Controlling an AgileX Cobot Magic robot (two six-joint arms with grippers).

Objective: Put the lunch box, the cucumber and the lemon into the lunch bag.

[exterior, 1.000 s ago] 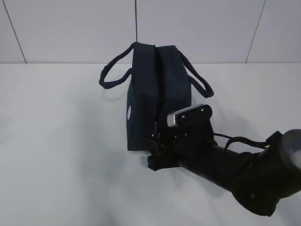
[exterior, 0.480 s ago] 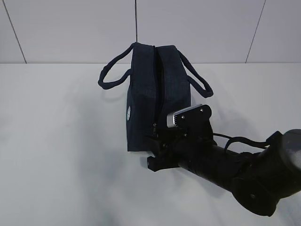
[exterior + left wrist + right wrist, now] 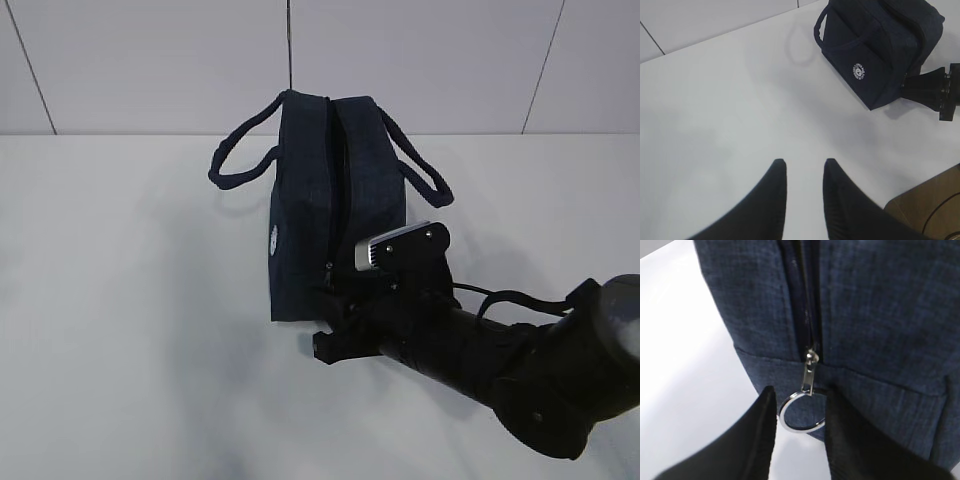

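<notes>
Right wrist view showed the right jaws (image 3: 796, 412) partly open astride the silver ring pull (image 3: 799, 414), not clearly pinching it, low in the frame. Above it the zipper slider (image 3: 811, 360) sat at the end of the lunch bag (image 3: 870, 315), the zipper looking shut. A good grip would likely need the ring centred, then a pull straight along the zipper line. Left jaws (image 3: 802, 172) hung part open and empty over bare counter (image 3: 715, 100), the bag at upper right there. No lunch box, cucumber or lemon showed
</notes>
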